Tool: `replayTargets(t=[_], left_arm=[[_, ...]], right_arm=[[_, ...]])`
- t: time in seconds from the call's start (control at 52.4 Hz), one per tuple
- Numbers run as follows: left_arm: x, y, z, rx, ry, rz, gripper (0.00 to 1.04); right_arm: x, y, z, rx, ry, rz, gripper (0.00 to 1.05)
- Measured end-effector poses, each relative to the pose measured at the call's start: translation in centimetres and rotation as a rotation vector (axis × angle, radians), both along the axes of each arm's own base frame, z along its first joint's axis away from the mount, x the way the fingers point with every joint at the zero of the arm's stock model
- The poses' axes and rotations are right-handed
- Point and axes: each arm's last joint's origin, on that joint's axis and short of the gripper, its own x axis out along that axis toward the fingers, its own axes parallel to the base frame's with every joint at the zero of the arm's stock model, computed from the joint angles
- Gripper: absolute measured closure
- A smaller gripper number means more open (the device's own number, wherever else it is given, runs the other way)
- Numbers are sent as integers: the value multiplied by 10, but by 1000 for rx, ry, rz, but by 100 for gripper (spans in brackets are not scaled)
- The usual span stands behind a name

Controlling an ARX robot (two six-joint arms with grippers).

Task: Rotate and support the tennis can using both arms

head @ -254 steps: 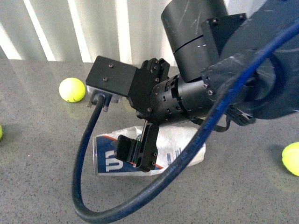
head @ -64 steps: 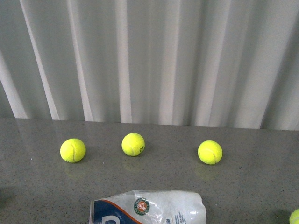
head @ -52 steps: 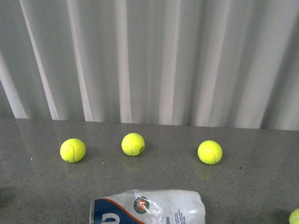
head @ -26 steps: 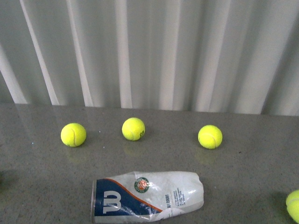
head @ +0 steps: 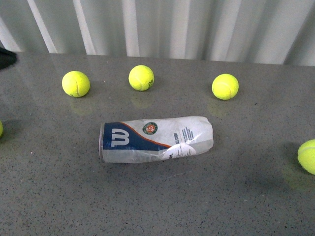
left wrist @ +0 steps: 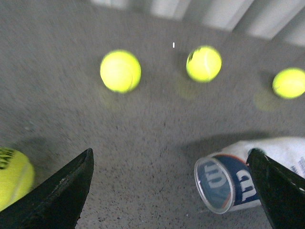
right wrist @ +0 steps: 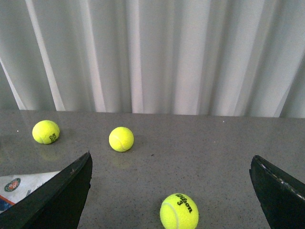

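The tennis can point(head: 156, 139) lies on its side on the grey table, rim end to the left, crumpled end to the right, nothing touching it. Only the tip of my left gripper shows in the front view. My left gripper point(left wrist: 169, 160) is open and empty above the table. The can's rim end point(left wrist: 224, 183) lies between its fingers, close to one black finger point(left wrist: 279, 191). My right gripper point(right wrist: 170, 160) is open and empty. It faces a Wilson 3 ball point(right wrist: 178, 211), and only a corner of the can point(right wrist: 16, 188) shows beside one finger point(right wrist: 59, 198).
Three yellow-green balls point(head: 76, 83) point(head: 141, 77) point(head: 225, 86) sit in a row behind the can, before a white ribbed wall. Another ball point(head: 307, 156) lies at the right edge, and a sliver of one at the left edge. A dark part point(head: 6, 58) shows at the far left.
The black arm that stood over the can has left the front view. The front view has tipped downward, so the whole can now shows, lying as before.
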Motion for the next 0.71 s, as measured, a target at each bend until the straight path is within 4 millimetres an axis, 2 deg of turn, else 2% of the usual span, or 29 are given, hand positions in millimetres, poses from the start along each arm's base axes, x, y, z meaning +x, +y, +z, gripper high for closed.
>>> replayTargets(t=[0.114,0.286,0.458,0.706], left_arm=[[34,-5,-39,-5,150,-52,7],[59,-9,-62,-19,237,-79,7],[69,-14,-73,-42,288,-120,7],[65,-25,-80,-117,358,-221,7]], right_arm=[[0,0,0,0,0,0,7],[0,0,0,0,0,0,7],[0,0,0,0,0,0,7],[0,0,0,0,0,0,7]])
